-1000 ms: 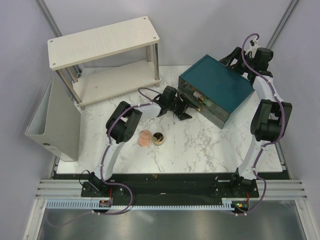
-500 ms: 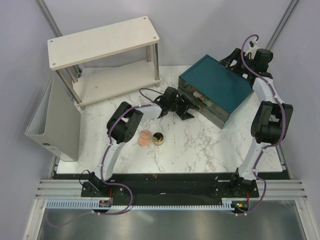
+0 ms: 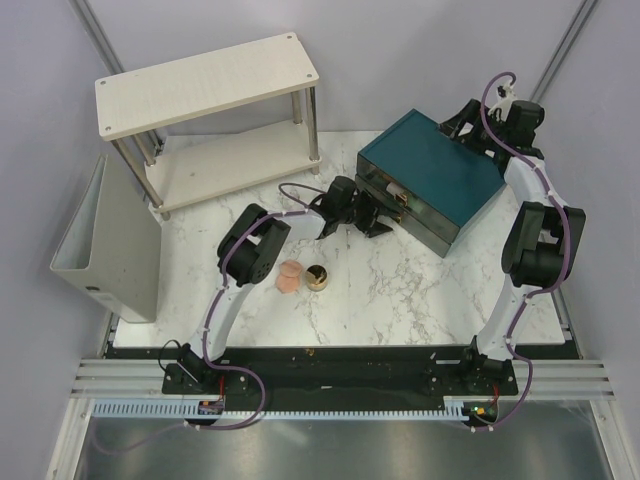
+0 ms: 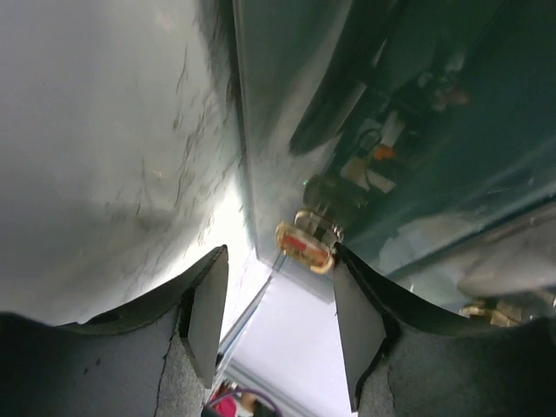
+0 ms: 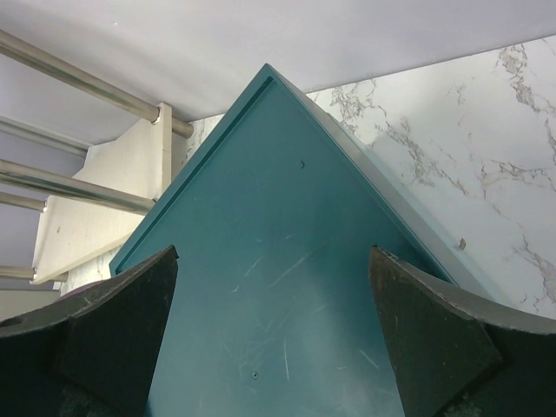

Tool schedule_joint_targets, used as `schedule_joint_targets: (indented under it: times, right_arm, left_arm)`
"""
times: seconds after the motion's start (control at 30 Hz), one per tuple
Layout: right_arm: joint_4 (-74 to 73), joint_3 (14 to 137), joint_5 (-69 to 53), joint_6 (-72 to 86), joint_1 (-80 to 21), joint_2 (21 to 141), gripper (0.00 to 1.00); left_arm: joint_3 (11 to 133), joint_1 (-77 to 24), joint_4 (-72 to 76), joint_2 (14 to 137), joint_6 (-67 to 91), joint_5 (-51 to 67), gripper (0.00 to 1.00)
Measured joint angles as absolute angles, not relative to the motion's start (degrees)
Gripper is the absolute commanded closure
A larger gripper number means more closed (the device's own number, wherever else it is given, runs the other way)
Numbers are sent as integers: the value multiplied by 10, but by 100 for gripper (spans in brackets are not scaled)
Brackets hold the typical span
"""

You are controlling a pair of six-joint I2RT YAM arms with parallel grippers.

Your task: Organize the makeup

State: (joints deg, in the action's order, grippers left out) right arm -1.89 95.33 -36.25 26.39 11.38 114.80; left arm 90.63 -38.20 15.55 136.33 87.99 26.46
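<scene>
My left pincer (image 4: 276,269) stands spread around the gold drawer handle (image 4: 306,244) of the box (image 3: 430,180), so opening a drawer seems the step; next I pinch and pull, the sponge (image 3: 289,277) and pot (image 3: 317,277) lying on the table (image 3: 400,290).

**Two makeup pieces side by side, left of centre**

In the top view, a peach-pink sponge (image 3: 289,276) lies on the white marble tabletop (image 3: 400,290), a little left of the frame's centre. It is rounded and soft-looking, with a pinched waist that gives it two lobes, one towards the top of the frame and one towards the bottom. Just to its right sits a small round pot (image 3: 318,277) with a gold rim and a dark centre, standing upright with its top facing up. Whether the two touch cannot be told. Neither wrist view shows them.
</scene>
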Motion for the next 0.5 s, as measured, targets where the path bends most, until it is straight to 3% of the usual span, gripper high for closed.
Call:
schedule_joint_targets:
  times: [0.13, 0.33, 0.5]
  right_arm:
    - [-13, 946, -363, 264, 114, 1148, 2]
    - [-7, 941, -363, 268, 114, 1148, 2]
    - [-5, 941, -364, 269, 114, 1148, 2]
  left_arm:
    - [928, -387, 153, 1377, 903, 249, 44]
    - [939, -395, 155, 1383, 957, 237, 55]
    - [950, -401, 157, 1385, 981, 221, 79]
